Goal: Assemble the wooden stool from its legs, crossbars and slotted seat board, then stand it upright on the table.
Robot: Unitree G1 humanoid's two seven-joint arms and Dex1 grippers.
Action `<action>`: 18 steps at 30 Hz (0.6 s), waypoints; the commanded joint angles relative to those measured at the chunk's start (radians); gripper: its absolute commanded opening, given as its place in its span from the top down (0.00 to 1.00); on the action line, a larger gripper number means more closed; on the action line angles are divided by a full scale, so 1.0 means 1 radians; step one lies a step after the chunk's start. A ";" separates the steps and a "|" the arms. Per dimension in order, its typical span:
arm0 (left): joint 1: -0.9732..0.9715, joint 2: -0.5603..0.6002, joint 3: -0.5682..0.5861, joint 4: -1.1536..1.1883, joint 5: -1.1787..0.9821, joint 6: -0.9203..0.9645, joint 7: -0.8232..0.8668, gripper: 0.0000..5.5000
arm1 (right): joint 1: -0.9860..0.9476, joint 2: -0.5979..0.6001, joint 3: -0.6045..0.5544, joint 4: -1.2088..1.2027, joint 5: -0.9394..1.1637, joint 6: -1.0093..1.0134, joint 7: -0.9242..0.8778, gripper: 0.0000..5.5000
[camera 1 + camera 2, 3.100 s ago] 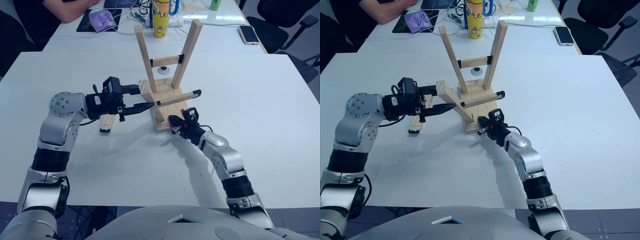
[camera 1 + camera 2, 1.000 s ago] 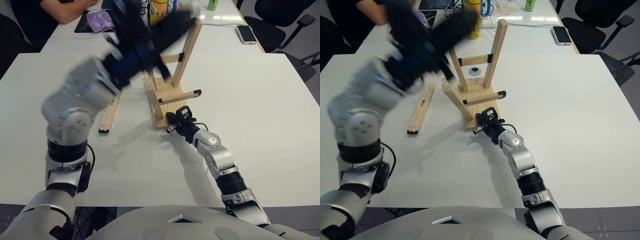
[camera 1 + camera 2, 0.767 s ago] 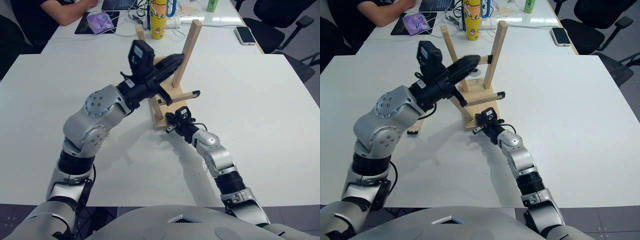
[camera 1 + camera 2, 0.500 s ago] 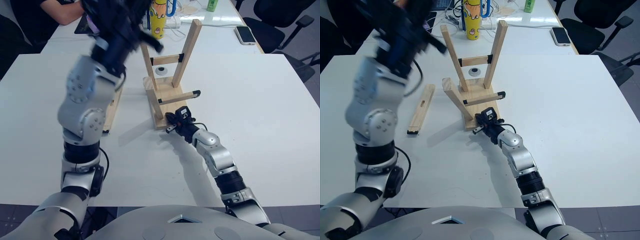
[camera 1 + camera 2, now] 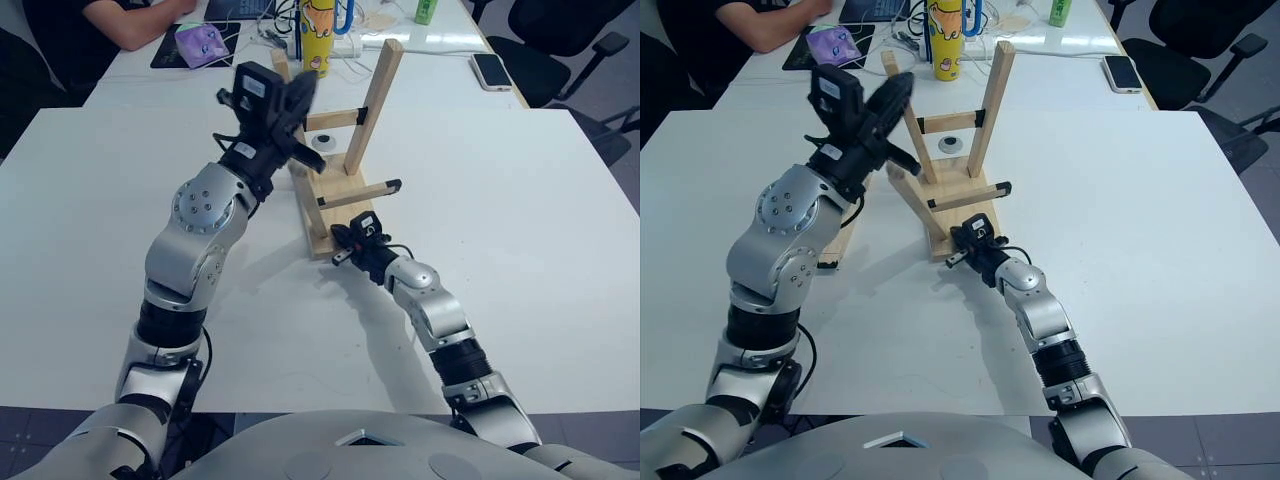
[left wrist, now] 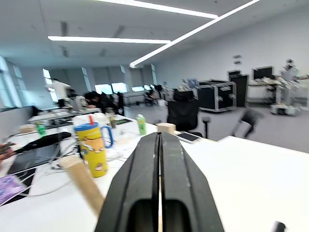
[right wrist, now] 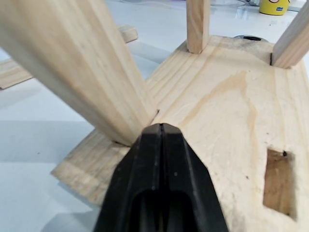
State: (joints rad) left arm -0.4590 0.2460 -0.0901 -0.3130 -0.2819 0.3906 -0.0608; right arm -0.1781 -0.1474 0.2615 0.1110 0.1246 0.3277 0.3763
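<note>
The stool lies upside down, its slotted seat board point(image 5: 345, 215) flat on the white table. Two rear legs point(image 5: 375, 100) stand up from it, joined by a crossbar point(image 5: 335, 121). A short front leg point(image 5: 308, 205) leans in its slot, and a second crossbar point(image 5: 358, 194) sticks out from it to the right. My left gripper point(image 5: 295, 100) is shut and empty, raised beside the top of the rear left leg point(image 6: 77, 179). My right gripper point(image 7: 161, 126) is shut, its tips resting on the seat board at the front leg's base. A loose leg point(image 5: 835, 245) lies flat, partly under my left arm.
A yellow cup point(image 5: 318, 30), cables and a purple pouch point(image 5: 205, 42) sit on the far table, with a phone point(image 5: 497, 68) to the right. A small white disc point(image 5: 322, 142) lies behind the stool. The table's right half is bare.
My left arm left the front leg and crossbar, swung high over the table, and now holds its gripper up by the rear left leg. The right gripper stayed at the seat board.
</note>
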 commanded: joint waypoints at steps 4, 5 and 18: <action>-0.021 0.009 0.159 -0.060 0.168 -0.212 0.110 1.00 | 0.093 -0.004 -0.031 0.037 0.000 -0.072 0.015 1.00; 0.001 0.014 0.166 -0.047 0.172 -0.190 0.105 1.00 | 0.095 -0.009 -0.034 0.020 -0.004 -0.101 0.018 1.00; 0.378 -0.012 0.266 0.050 0.107 -0.124 0.008 0.66 | 0.232 -0.175 -0.236 -0.224 -0.005 -0.178 -0.005 1.00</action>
State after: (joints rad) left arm -0.1146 0.2435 0.1790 -0.2731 -0.1752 0.2597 -0.0430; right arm 0.0536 -0.3085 0.0700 -0.1262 0.1276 0.1566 0.4031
